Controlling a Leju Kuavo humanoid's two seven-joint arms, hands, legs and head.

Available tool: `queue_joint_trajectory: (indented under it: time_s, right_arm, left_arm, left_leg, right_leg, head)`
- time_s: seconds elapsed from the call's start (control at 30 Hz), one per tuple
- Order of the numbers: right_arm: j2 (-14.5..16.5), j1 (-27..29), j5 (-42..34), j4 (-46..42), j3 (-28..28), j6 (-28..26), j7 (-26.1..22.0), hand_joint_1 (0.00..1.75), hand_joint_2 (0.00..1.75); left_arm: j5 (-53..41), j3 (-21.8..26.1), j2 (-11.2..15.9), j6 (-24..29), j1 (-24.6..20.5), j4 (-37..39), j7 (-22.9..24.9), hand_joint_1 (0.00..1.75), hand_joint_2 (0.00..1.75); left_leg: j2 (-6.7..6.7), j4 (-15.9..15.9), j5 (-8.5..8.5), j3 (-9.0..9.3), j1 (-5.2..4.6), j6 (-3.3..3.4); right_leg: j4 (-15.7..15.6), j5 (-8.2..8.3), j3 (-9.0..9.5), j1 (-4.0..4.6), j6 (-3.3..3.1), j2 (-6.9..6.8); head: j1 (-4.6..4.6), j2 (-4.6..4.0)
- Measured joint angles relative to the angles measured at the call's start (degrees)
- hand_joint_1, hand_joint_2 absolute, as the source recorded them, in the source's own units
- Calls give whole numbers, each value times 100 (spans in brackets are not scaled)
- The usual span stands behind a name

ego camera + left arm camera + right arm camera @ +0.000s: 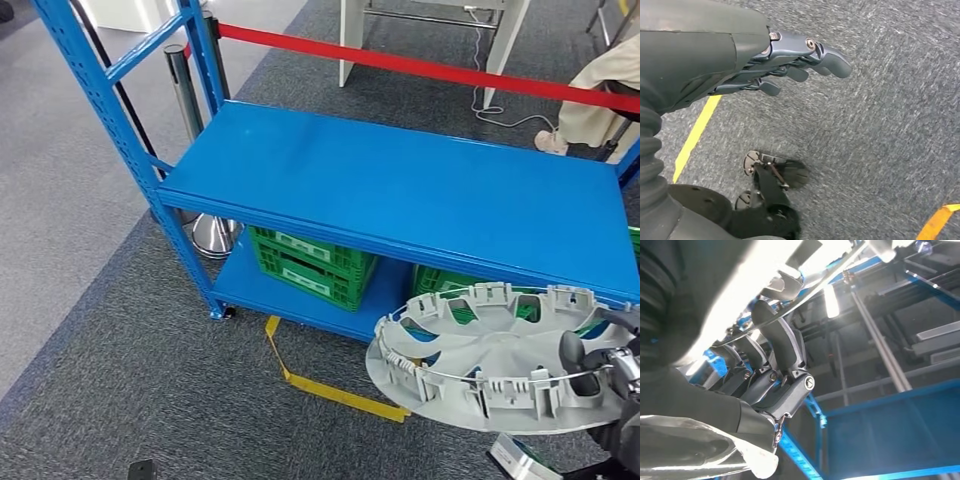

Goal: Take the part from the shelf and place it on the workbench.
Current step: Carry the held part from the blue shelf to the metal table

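The part is a round grey plastic wheel cover (483,365), held flat in front of the blue shelf (392,180) at the lower right of the head view. My right hand (596,370) grips its right rim, thumb on top and fingers under it. In the right wrist view the right hand (772,370) presses up against the pale underside of the cover (753,295). My left hand (791,62) hangs over the grey carpet with its fingers stretched out and nothing in them.
Green crates (309,265) sit on the shelf's lower level. Yellow tape (324,385) marks the carpet before the shelf. A red barrier strap (423,65) on a chrome post (185,90) runs behind it. A seated person (596,100) is at far right, a white table (430,25) beyond.
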Motion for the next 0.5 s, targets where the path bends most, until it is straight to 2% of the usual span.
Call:
queue_joint_trajectory:
  time_s: [0.03, 0.1, 0.17, 0.23, 0.3, 0.33, 0.37, 0.4, 0.43, 0.5]
  right_arm:
    - [-11, 7, 11, 0, 2, 0, -4, 175, 175]
    - [-25, 11, 36, 0, 15, 0, -11, 175, 175]
    - [-44, 6, 62, -1, 40, 0, -14, 175, 175]
    - [-63, 5, 97, -1, 64, 0, -8, 175, 175]
    - [-67, 12, 128, 0, 86, 0, 4, 175, 175]
    - [-67, 17, 139, 0, 98, 0, 8, 175, 175]
    - [-67, 21, 150, 0, 108, 0, 12, 175, 175]
    - [-67, 25, 161, 0, 114, 0, 14, 175, 175]
    - [-67, 29, 169, 0, 117, 0, 14, 175, 175]
    - [-68, 36, 177, -2, 119, -1, 17, 175, 175]
  left_arm:
    - [-8, -3, 4, -8, -15, 0, -8, 0, 175]
    - [-14, -8, 3, -16, -22, 0, -13, 0, 175]
    - [-14, -12, 2, -17, 4, 0, -15, 0, 175]
    - [-14, -16, 3, -16, 15, 0, -17, 0, 175]
    - [-15, -19, 3, -15, 22, 0, -17, 0, 175]
    - [-16, -20, 1, -15, 29, 0, -16, 0, 175]
    - [-16, -20, -1, -14, 35, 0, -15, 0, 175]
    - [-17, -20, -3, -11, 38, 0, -13, 0, 175]
    - [-18, -21, -7, -6, 38, 0, -10, 0, 175]
    - [-21, -26, -13, 6, 26, 0, -7, 0, 175]
  left_leg:
    - [35, -143, 12, 41, -18, 24]
    - [-43, -197, 17, 11, -31, 65]
    - [-125, -248, 75, 0, -15, 133]
    - [-199, -282, 124, -15, 4, 188]
    - [-282, -277, 142, -47, 1, 206]
    - [-328, -274, 150, -56, -1, 205]
    - [-379, -271, 156, -61, -2, 200]
    - [-438, -266, 162, -61, -1, 192]
    - [-495, -260, 166, -60, 0, 183]
    - [-606, -231, 176, -87, -11, 150]
  right_leg:
    - [7, 5, -18, 10, 24, -35]
    - [4, 17, -42, 10, 90, -125]
    - [115, -94, -105, -6, 154, -116]
    - [625, -425, -343, -18, 194, -11]
    - [1366, -759, -672, -17, 213, 57]
    - [1587, -806, -767, -16, 219, 72]
    - [1618, -754, -774, -16, 222, 82]
    - [1390, -586, -653, -19, 218, 106]
    - [999, -370, -452, -27, 209, 173]
    - [249, -105, -66, -52, 184, 415]
  head:
    - [1, 0]
    - [1, 0]
    - [8, 0]
    - [21, 0]
    - [24, -1]
    - [22, -1]
    - [24, -1]
    - [24, -1]
    - [24, -1]
    - [21, -1]
